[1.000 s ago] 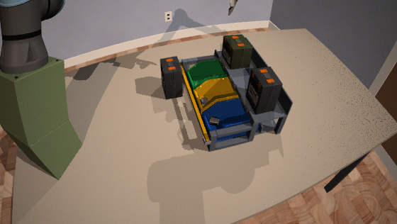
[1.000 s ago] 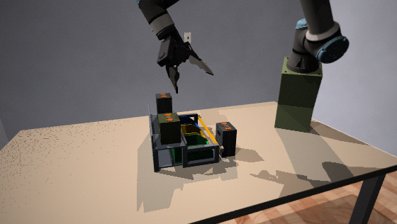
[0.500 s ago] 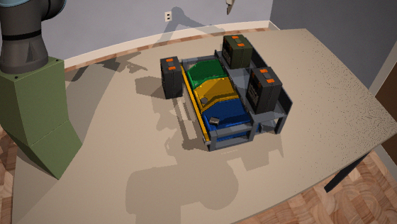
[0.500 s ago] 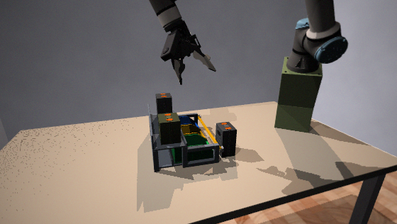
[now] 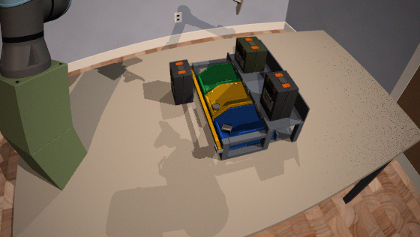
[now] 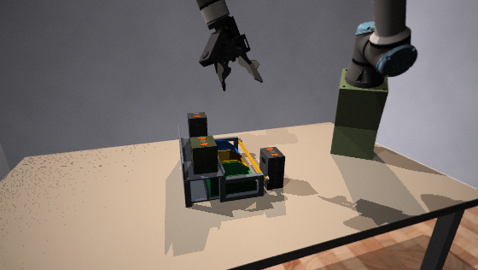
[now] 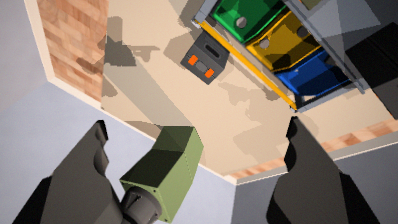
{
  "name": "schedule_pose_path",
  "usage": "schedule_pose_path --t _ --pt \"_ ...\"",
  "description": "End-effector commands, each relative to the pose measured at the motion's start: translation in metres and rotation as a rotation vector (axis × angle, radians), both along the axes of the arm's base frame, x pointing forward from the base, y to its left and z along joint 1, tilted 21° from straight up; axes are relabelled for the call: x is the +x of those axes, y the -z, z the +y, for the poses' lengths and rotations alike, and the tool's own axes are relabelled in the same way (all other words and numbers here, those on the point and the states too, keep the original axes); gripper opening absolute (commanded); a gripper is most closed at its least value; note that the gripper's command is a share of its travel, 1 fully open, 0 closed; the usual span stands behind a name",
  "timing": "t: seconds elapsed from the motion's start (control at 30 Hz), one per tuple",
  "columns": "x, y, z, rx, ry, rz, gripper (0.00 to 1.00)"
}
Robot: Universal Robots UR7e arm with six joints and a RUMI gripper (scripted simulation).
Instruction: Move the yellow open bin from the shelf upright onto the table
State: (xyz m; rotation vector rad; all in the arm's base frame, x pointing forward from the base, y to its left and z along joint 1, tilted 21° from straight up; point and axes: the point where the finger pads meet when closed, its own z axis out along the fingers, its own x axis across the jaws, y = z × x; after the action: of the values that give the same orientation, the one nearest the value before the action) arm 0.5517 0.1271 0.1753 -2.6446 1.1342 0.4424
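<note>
In the exterior view I am holding the gripper (image 6: 242,85) (image 7: 196,119) at upper centre, above the shelf (image 5: 245,138) (image 6: 241,179) (image 7: 367,90), with its jaws standing fully open and nothing between them. The yellow bin (image 5: 229,98) (image 6: 230,157) (image 7: 286,42) is sitting in the shelf, at the centre of the top view, between the green bin (image 5: 221,76) (image 6: 236,169) (image 7: 250,17) and the blue bin (image 5: 240,119) (image 6: 224,145) (image 7: 320,75). In the wrist view, small parts are lying inside the yellow bin, at upper right.

End effector (image 5: 238,7) (image 6: 242,85) (image 7: 196,119) higher than one second ago.
</note>
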Motion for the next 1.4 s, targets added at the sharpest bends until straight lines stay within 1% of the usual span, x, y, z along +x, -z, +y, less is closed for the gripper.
schedule_pose_path --t 0.0,0.37,0.43,0.93,1.0,1.37 --pt "-0.009 0.001 -0.016 -0.051 0.078 -0.001 1.00" --pt "-0.032 0.002 -0.046 -0.147 0.240 -0.003 1.00" --pt "-0.032 0.002 -0.046 -0.147 0.240 -0.003 1.00" --pt "-0.067 0.005 -0.087 -0.270 0.480 -0.019 1.00" --pt "-0.067 0.005 -0.087 -0.270 0.480 -0.019 1.00" --pt "-0.094 0.008 -0.116 -0.354 0.668 -0.041 1.00"
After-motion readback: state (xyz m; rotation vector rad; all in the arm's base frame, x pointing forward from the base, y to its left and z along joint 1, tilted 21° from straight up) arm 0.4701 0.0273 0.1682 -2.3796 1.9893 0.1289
